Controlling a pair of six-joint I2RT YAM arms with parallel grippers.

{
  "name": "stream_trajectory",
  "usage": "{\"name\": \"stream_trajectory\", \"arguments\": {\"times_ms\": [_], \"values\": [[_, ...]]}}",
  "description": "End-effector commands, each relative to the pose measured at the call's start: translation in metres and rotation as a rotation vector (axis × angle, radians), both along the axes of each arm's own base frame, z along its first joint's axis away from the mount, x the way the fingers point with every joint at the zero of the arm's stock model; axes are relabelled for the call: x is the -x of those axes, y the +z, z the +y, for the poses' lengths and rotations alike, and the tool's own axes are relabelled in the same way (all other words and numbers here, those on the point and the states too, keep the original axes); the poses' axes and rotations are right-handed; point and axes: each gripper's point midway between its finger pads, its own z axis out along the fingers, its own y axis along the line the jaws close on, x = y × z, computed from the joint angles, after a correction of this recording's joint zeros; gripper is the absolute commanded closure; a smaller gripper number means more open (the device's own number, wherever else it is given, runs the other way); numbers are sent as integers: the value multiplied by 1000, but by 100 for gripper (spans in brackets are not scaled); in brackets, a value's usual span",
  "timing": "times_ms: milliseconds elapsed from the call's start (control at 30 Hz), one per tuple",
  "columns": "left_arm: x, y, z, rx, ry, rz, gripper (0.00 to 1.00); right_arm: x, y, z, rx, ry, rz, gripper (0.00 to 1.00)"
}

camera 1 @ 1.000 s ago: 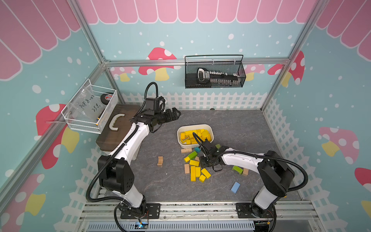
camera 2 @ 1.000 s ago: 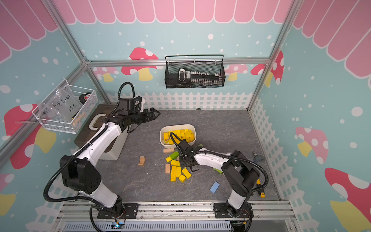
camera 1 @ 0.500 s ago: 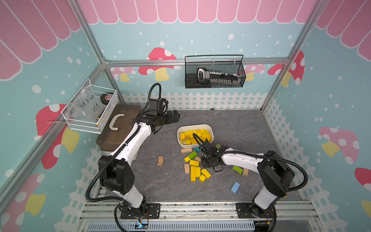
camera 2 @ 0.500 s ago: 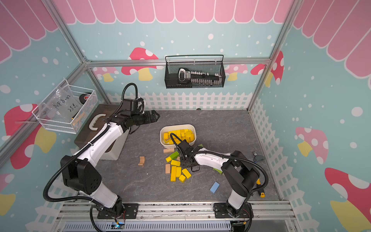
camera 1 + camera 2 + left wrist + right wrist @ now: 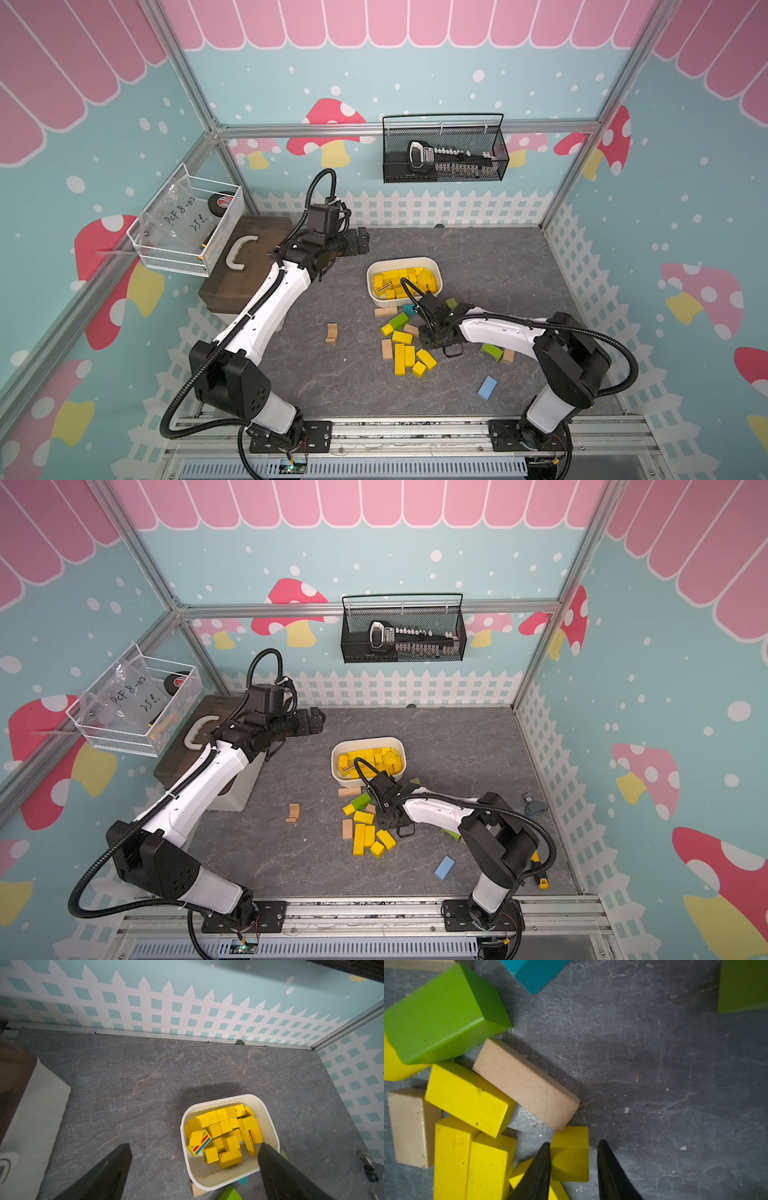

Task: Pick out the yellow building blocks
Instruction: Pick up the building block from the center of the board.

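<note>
Bright yellow building blocks (image 5: 222, 1126) — one striped.

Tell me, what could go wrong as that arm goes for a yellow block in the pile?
The right gripper straddles a yellow block touching a tan block; closing might shove the tan one. Another yellow block lies beside one finger, so the grip could catch both or slip. The white tub looks only partly full; a dropped block might bounce out.
</note>
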Motion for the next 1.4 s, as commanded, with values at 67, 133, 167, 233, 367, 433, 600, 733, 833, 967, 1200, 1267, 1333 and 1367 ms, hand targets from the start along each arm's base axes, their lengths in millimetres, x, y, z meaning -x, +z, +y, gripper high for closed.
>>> {"name": "stream_trajectory", "arguments": {"times_ms": [67,133,167,233,367,433,600,733,833,967,1200,1267,1333,1367], "values": [[5,6,6,-25,18,-46,0,4,4,-5,8,-17,-9,70],[5,5,5,-28,14,-45,1,4,4,-5,6,-16,-10,72],[5,4,5,-28,15,-42,1,4,5,-5,4,-15,-11,73],[4,2,5,-29,16,-37,0,3,6,-4,-1,-14,-16,76],[3,1,3,-33,5,-36,0,1,12,-5,-9,-20,-41,80],[3,2,0,-22,-9,-42,0,-2,22,-4,-26,-20,-66,80],[6,4,-20,53,-96,-33,0,-17,57,2,-61,-9,-149,80],[6,5,-24,84,-107,-34,1,-37,80,17,-91,5,-184,80],[7,8,-28,105,-122,-53,0,-56,92,35,-123,23,-189,80],[7,6,-27,117,-117,-71,0,-83,105,61,-144,47,-201,80],[10,21,-15,101,-76,-121,0,-123,100,109,-243,70,-151,81],[10,20,-9,85,-49,-113,0,-131,96,122,-275,74,-131,81],[10,18,-3,69,-25,-92,0,-136,92,132,-294,79,-117,81],[10,18,-2,65,-26,-85,0,-138,91,136,-304,78,-108,81]]}}
